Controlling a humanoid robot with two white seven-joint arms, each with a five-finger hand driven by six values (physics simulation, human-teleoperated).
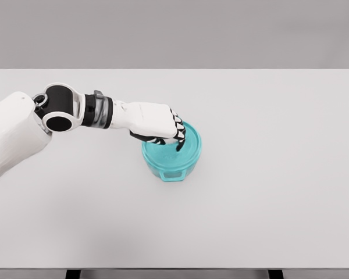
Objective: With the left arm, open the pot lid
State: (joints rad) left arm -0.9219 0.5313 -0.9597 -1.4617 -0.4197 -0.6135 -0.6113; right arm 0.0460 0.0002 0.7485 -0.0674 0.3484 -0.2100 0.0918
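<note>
While my left arm reaches in from nine o'clock across the white desk, my left hand sits on top of the teal pot, which stands near the desk's middle. My fingers curl downward over the lid, closed around something at its centre, probably the knob, though my palm hides it and I cannot tell for certain. At the pot's six o'clock side a small teal handle juts toward me. From here the lid looks seated level on the pot's rim.
</note>
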